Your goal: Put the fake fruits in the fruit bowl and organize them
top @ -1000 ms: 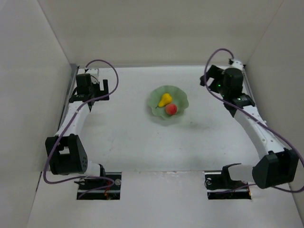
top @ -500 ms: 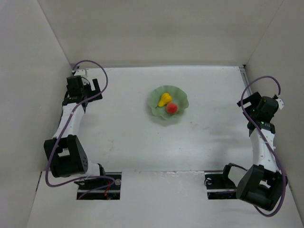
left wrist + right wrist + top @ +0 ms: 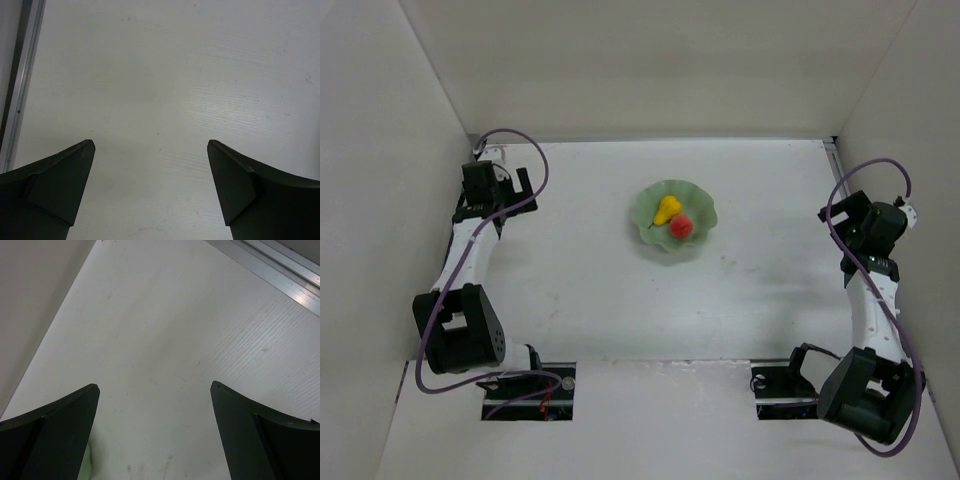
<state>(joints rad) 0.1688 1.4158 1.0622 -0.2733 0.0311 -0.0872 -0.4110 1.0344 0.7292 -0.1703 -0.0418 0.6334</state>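
Note:
The pale mint-green fruit bowl with its wavy rim sits at the table's middle, a little toward the back. The yellow pear and the orange-red peach-like ball lie inside it, side by side and touching. My left gripper is at the far left of the table, well away from the bowl, open and empty over bare table. My right gripper is at the far right, open and empty. A sliver of pale green shows beside its left finger.
White walls enclose the table on the left, back and right. An aluminium rail runs along the left edge and another along the right edge. The arm bases stand at the near edge.
Since a second ago the right arm has swung from the back right down to the right edge, and the left arm has moved only slightly toward the left wall. Both are nearly still over the last half second.

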